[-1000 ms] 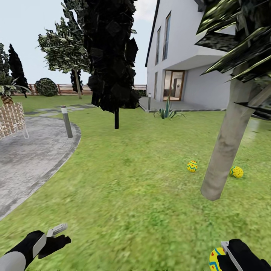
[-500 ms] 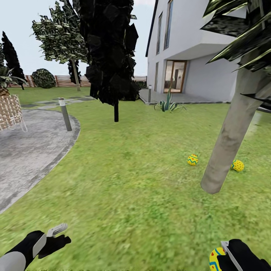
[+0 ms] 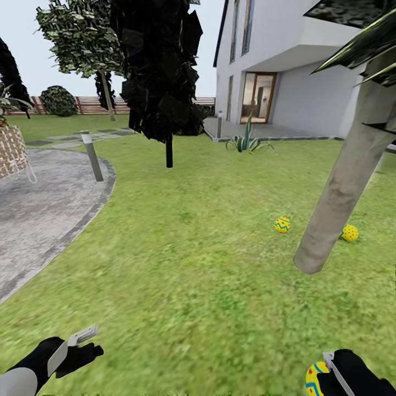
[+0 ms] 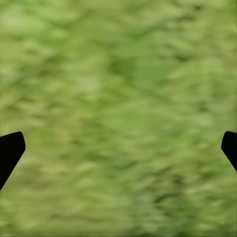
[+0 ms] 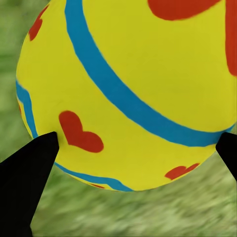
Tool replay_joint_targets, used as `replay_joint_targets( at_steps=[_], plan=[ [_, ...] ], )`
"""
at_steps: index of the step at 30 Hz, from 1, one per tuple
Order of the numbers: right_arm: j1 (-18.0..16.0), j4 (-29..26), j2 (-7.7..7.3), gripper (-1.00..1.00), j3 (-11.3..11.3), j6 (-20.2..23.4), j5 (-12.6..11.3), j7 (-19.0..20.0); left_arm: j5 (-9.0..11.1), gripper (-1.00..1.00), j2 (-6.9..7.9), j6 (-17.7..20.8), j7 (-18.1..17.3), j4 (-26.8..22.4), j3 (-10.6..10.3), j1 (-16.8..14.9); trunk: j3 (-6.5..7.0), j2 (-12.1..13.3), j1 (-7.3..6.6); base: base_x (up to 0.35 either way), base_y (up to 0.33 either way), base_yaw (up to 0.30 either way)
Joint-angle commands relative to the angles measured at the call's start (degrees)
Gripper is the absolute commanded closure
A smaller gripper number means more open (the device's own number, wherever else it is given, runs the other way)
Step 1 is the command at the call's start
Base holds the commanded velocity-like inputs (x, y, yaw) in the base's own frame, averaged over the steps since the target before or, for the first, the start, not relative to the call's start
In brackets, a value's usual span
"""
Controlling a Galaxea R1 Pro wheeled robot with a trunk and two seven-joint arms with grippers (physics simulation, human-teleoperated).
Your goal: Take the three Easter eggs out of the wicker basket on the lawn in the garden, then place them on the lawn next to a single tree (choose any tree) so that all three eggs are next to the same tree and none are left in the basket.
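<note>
Gripping one egg [image 5: 133,89], right claw [image 3: 329,379] is closed. Left claw [image 3: 82,344] gapes, empty. Two eggs [image 3: 282,224] flank the tree [image 3: 341,187], well ahead.

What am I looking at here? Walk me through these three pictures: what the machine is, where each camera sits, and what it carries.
This is a simulated two-armed robot on wheels in a garden. The wide picture comes from a camera on its head, looking forward and down. Its left gripper is open and holds nothing. Its right gripper is shut on a yellow Easter egg.

The other two pictures come from cameras near each gripper, looking along its fingers. The left wrist view shows blurred lawn between dark fingertips. The right wrist view shows the held egg up close, with blue bands and red hearts.

Ahead, two more eggs lie on the grass, one on each side of a pale tree trunk: one, the other.
</note>
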Motion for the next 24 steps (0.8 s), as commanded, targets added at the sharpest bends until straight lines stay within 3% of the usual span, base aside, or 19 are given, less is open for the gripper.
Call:
replay_joint_targets(
  at_steps=[1, 14, 24],
  plan=[
    [0.0, -0.1, 0.03, 1.00, -0.3, 0.3, 0.6, 0.5, 0.5, -1.00, 0.01, 0.4, 0.0, -0.1, 0.1, 0.0, -0.28, 0.0, 0.01, 0.000, 0.000, 0.000],
    [0.0, -0.1, -0.02, 1.00, -0.4, 0.2, 0.6, 0.5, 0.5, -1.00, 0.01, 0.4, 0.0, -0.1, 0.1, 0.0, -3.16, -0.2, 0.35, 0.000, 0.000, 0.000],
    [0.0, -0.1, 0.03, 1.00, -0.3, 0.3, 0.7, 0.5, 0.5, -1.00, 0.01, 0.4, 0.0, -0.1, 0.1, 0.0, -3.16, -0.2, 0.35, 0.060, 0.000, 0.000]
  ],
)
